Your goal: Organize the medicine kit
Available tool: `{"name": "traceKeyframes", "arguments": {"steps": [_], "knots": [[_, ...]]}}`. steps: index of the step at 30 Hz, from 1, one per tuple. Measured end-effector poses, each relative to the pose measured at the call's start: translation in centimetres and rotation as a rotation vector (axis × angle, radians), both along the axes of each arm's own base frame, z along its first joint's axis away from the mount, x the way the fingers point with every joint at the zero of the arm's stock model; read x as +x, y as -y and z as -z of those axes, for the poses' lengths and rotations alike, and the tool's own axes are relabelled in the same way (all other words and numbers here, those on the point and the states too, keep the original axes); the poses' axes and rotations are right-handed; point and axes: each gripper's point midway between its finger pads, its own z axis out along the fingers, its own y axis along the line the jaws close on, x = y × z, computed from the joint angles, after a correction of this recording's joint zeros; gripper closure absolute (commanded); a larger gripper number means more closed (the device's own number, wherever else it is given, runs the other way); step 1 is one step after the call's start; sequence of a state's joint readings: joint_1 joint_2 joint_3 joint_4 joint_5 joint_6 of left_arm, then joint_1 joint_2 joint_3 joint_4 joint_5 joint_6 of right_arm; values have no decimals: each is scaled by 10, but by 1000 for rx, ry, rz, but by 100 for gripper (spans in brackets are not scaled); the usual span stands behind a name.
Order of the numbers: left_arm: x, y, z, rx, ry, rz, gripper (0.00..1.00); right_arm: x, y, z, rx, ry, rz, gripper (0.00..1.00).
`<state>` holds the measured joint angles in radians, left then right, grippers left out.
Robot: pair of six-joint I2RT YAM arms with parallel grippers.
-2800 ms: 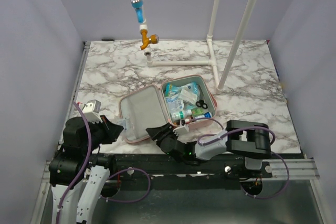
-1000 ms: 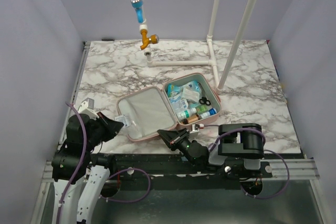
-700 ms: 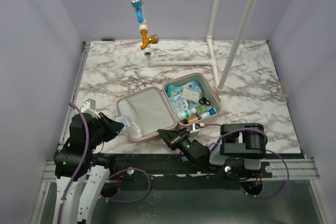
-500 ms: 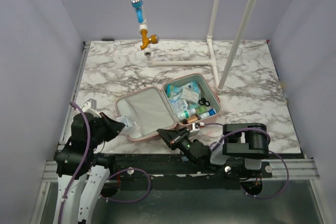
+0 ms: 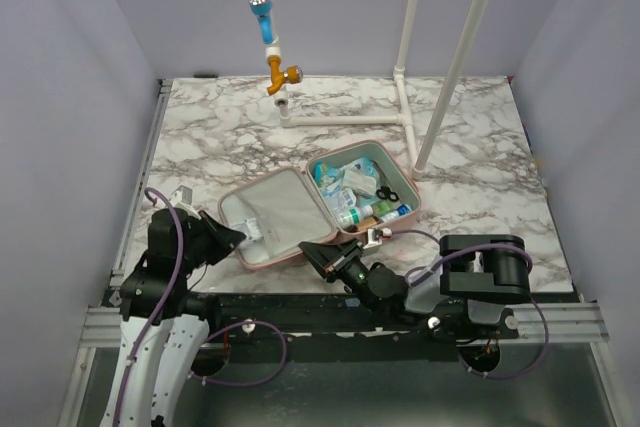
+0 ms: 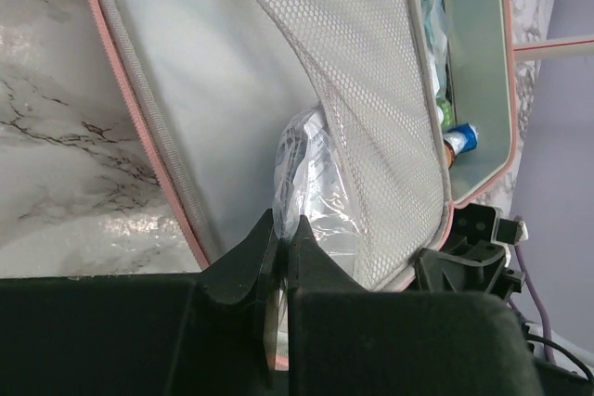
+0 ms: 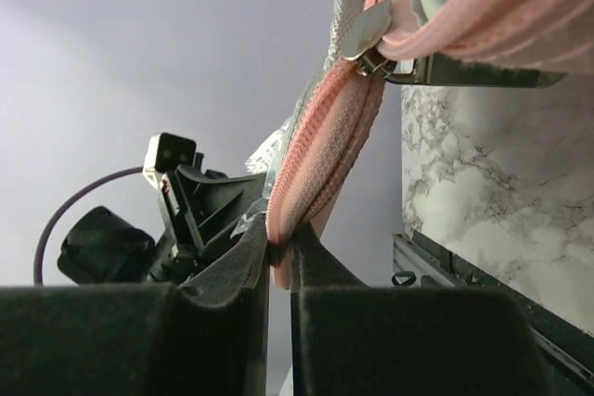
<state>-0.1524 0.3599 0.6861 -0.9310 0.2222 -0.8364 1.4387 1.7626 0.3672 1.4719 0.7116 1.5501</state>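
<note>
Near the surface [image 5: 480, 172] front edge, the kit [image 5: 290, 209] lies open, mostly packed. Left tool [image 6: 281, 229] clamps a packet [image 6: 317, 185] at the mesh pocket [image 6: 371, 118]; right tool [image 7: 279, 249] pinches its rim [image 7: 327, 132]. Pocketing and zipping remain.

Soft even light, faint glare on the marble table [image 6: 74, 220].

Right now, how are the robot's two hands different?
The left hand pinches a clear plastic packet by the mesh pocket; the right hand pinches the pink edge of the medicine kit. The left hand sits at the kit's left side, the right hand at its near edge. Both are shut on something.
</note>
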Motion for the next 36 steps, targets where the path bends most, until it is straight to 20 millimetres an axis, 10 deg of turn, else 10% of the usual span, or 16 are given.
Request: {"name": "traceKeyframes", "arguments": {"steps": [11,36], "knots": [[11,23,30,-79,-109,91,80,-1,0,-5,-19,29,-4,99],[17,52,29,-186,-147,248,53,-2,-2,-9,-10,34,-15,99]]}}
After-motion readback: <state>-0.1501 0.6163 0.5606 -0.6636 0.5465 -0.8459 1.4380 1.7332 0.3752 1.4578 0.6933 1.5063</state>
